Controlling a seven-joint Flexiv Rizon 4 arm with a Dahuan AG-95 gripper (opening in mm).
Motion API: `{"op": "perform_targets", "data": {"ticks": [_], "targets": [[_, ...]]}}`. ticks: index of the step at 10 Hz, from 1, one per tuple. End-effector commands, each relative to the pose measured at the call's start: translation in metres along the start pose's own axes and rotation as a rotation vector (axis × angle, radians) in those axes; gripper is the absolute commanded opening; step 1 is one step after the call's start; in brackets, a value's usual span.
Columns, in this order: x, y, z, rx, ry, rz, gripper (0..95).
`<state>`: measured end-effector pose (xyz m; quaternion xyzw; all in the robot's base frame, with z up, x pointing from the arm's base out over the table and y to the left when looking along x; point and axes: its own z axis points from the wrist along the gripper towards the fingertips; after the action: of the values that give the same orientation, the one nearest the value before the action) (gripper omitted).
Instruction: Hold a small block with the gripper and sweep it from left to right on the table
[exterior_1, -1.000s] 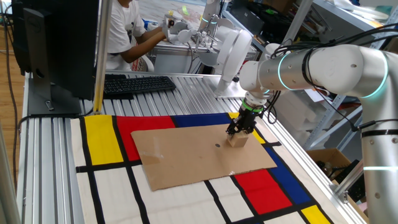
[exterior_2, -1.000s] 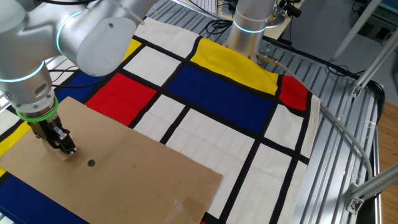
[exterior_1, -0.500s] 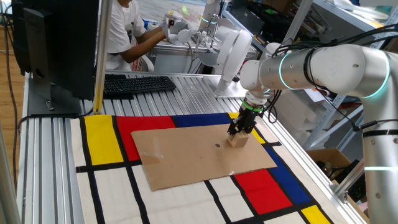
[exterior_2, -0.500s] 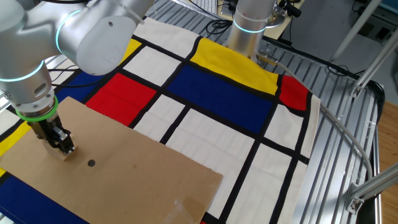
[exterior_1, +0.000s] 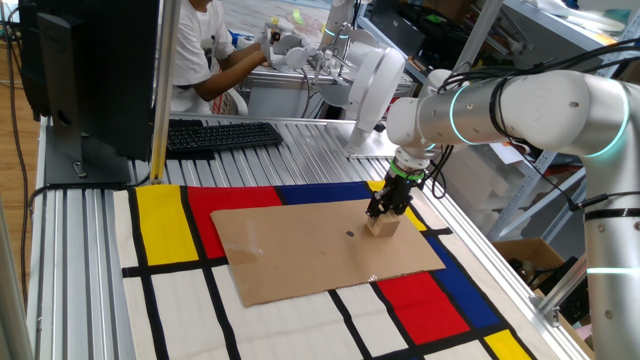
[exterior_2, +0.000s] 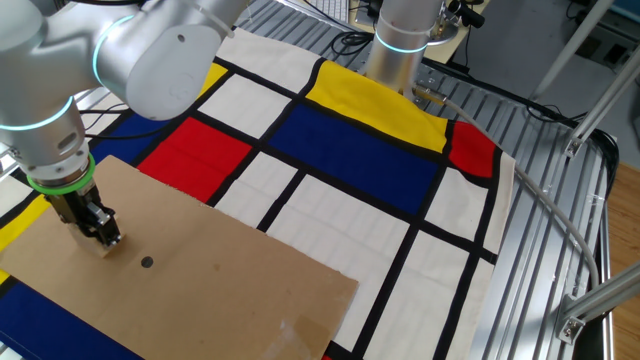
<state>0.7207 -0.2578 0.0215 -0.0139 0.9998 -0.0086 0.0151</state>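
- My end effector points straight down over the cardboard sheet, its two black fingers pinching the small wooden block from above.
- The block sits on the cardboard near the sheet's right-hand edge in one fixed view, its tan lower faces showing below my fingertips (only a sliver of it shows past the fingers in the other fixed view).
- A small dark dot marks the cardboard just beside the block.
- The cardboard lies flat on the colour-block mat, which is red, yellow, blue and white with black lines, and the mat covers the aluminium slatted desk.
- A green ring circles my wrist above the fingers.
- At the desk's far end a black keyboard lies on the slats beside a dark monitor, and a person in a white shirt sits beyond.
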Motion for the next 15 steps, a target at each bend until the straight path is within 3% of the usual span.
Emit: {"op": "perform_targets", "data": {"ticks": [1,4,5,10,11,15], "targets": [[-0.0009,0.0,0.0002,-0.001,0.003,-0.004,38.0],[-0.0011,-0.0003,-0.0001,-0.001,0.0,-0.008,38.0],[-0.0011,-0.0003,-0.0001,-0.003,0.001,-0.008,19.0],[-0.0009,-0.0006,0.0,-0.009,0.002,-0.003,19.0],[-0.0009,-0.0006,0.0,-0.01,0.0,-0.004,0.0],[-0.0009,-0.0006,0.0001,-0.017,0.002,-0.007,0.0]]}}
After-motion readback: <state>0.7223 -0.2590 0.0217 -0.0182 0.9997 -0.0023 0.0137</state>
